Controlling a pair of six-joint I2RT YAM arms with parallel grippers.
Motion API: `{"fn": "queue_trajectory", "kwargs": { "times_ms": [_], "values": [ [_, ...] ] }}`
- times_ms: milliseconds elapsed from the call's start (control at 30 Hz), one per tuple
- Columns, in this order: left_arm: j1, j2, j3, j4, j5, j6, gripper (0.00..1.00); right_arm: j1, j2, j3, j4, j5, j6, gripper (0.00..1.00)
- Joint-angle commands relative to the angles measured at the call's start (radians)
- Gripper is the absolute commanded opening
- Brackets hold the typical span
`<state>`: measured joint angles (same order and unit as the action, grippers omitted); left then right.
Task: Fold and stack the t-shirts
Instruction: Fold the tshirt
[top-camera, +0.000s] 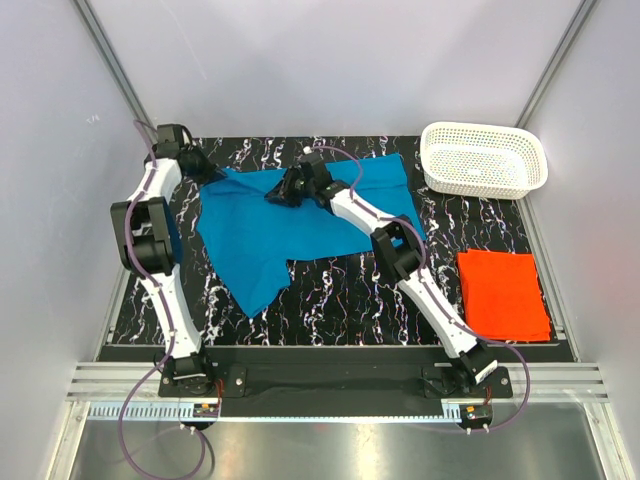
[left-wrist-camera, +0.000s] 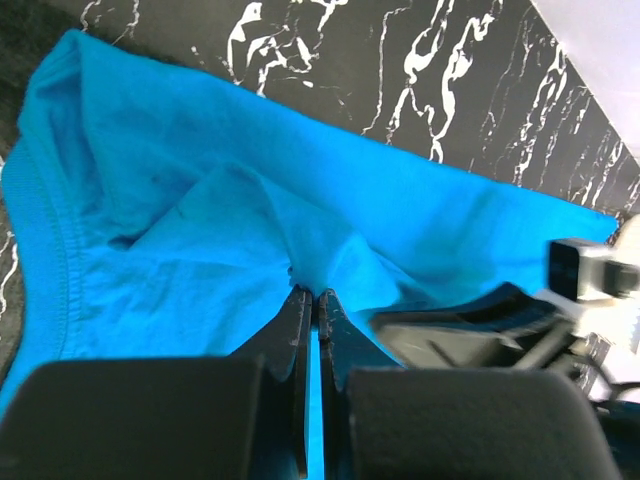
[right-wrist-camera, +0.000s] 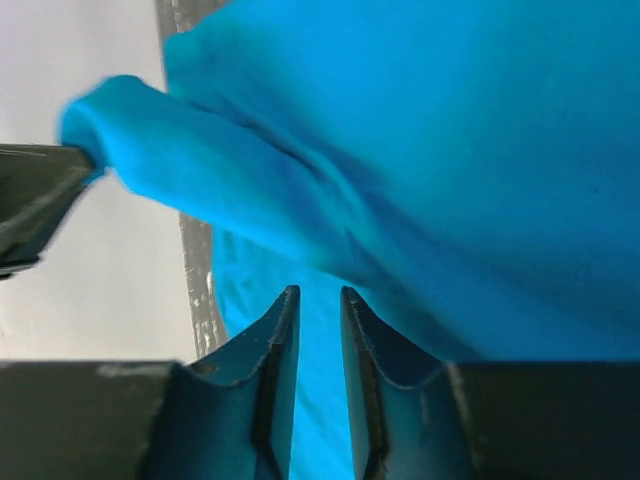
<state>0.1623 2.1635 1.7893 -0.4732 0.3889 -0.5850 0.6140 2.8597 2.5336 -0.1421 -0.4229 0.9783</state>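
Left end effector (left-wrist-camera: 313, 293) closed on a pinch of the blue t-shirt (top-camera: 260, 235), spread on the bench (top-camera: 340, 300). Right end effector (right-wrist-camera: 317, 292): jaws narrowly parted at its raised fold, grip indeterminate. Folded orange-red t-shirt (top-camera: 503, 293) lies near right; white perforated basket (top-camera: 484, 185) stands far right

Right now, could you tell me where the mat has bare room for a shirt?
Bare mat lies between the blue shirt and the right arm, near edge; a smaller strip separates basket and orange shirt. The far left is crowded by the left arm and cloth.
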Motion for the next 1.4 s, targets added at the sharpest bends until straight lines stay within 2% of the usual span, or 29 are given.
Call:
{"fn": "queue_trajectory", "kwargs": {
  "times_ms": [0, 367, 800, 1100, 1367],
  "values": [
    [0.0, 0.015, 0.062, 0.048, 0.044, -0.016, 0.0, 0.032, 0.0, 0.048, 0.093, 0.053, 0.028, 0.29],
    [0.0, 0.027, 0.053, 0.117, 0.094, -0.053, 0.02, 0.072, 0.049, 0.059, 0.133, 0.217, 0.065, 0.29],
    [-0.001, -0.06, -0.096, 0.168, 0.099, -0.072, 0.02, 0.081, 0.115, 0.122, 0.133, 0.387, 0.163, 0.32],
    [0.0, -0.086, -0.116, 0.177, 0.108, -0.061, 0.02, 0.082, 0.112, 0.088, 0.184, 0.446, 0.204, 0.35],
    [-0.001, -0.125, -0.168, 0.182, 0.119, -0.065, 0.02, 0.084, 0.144, 0.125, 0.185, 0.437, 0.23, 0.3]
  ]
}}
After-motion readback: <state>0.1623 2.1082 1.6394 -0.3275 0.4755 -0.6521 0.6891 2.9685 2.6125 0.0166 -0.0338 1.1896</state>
